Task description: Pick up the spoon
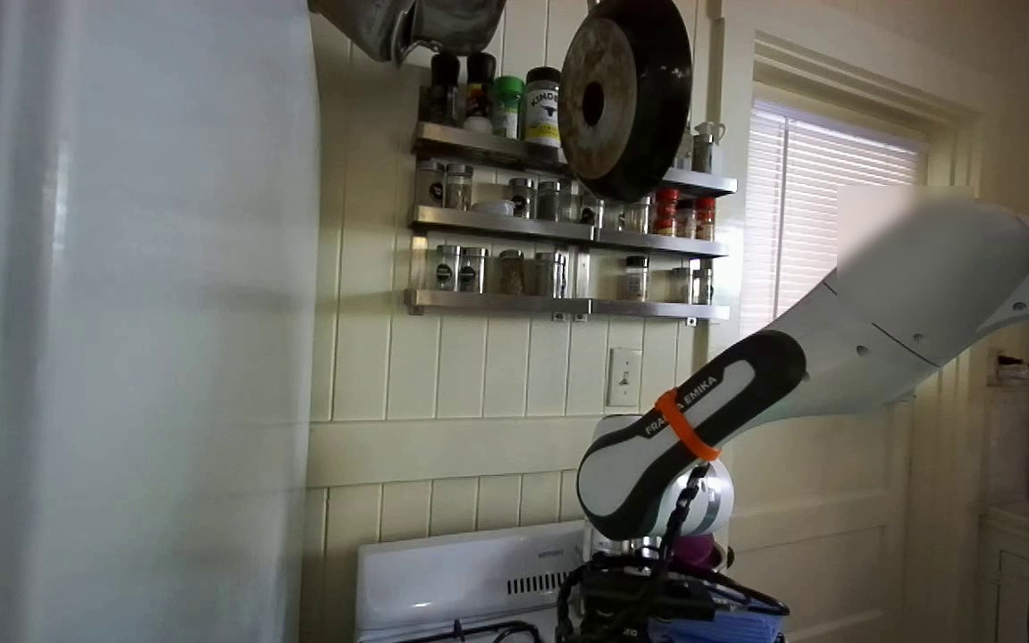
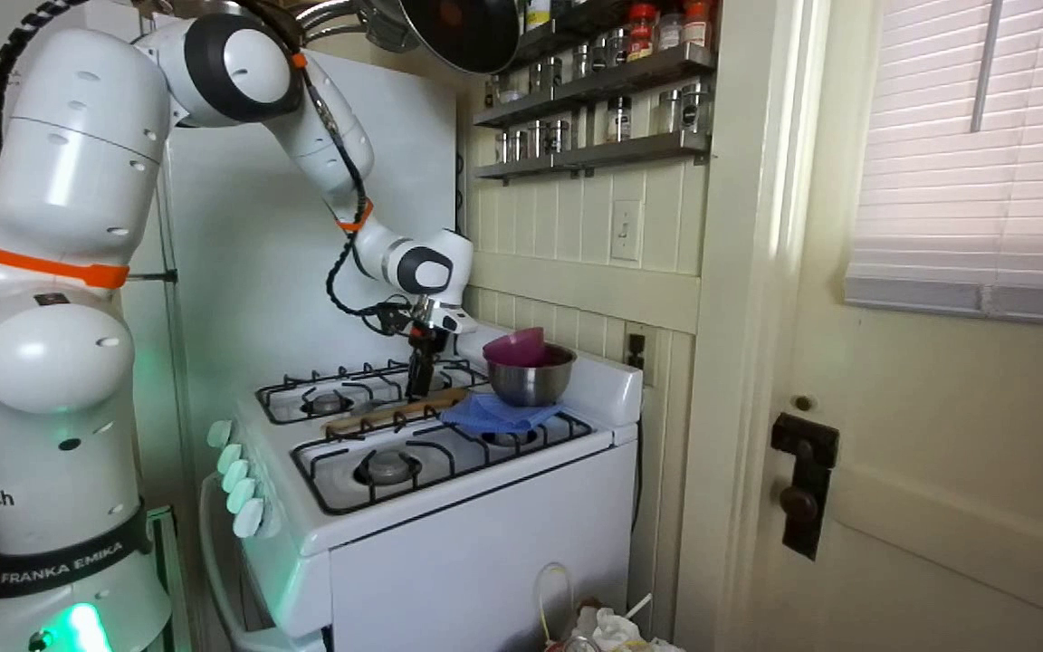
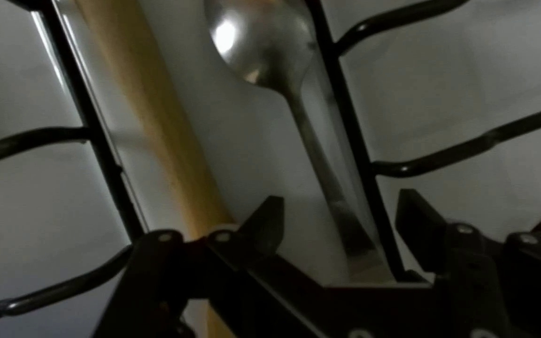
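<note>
The silver spoon (image 3: 310, 141) lies on the white stovetop, bowl toward the top of the wrist view and handle running down between my fingers. My gripper (image 3: 341, 218) is open there, one finger on each side of the handle and apart from it. A black grate bar (image 3: 352, 126) also runs between the fingers, close beside the handle. In an exterior view my gripper (image 2: 419, 376) points down low over the stove; the spoon is hard to make out there. In an exterior view the fingertips are below the frame, with only the dark wrist mount (image 1: 631, 598) showing.
A wooden stick (image 3: 158, 117) lies left of the spoon, partly behind my left finger; it also shows in an exterior view (image 2: 390, 414). A blue cloth (image 2: 499, 414), a metal bowl (image 2: 535, 385) and a pink bowl (image 2: 515, 348) stand at the stove's back. Grates flank the spoon.
</note>
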